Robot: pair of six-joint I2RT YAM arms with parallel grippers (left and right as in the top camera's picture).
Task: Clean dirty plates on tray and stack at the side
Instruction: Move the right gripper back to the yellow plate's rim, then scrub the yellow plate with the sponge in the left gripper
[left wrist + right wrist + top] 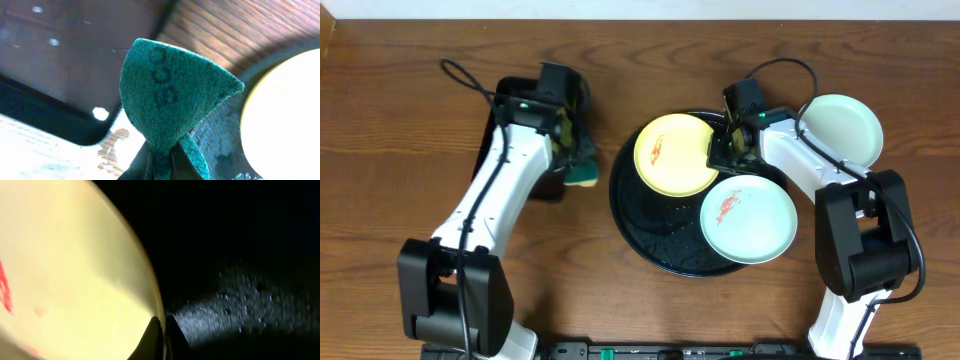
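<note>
Both clenched: right gripper (pixel 163 330) pinches yellow plate's (pixel 670 155) rim on tray (pixel 655 228); left gripper (pixel 161 160) clamps sponge (pixel 170 95) beside tray.

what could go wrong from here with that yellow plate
1. The right gripper pinches only the thin rim of the yellow plate; it may slip if lifted.
2. The smeared mint plate lies close beside it on the tray, so a slip could knock it.
3. The sponge in the left gripper is folded and may wipe unevenly.
</note>
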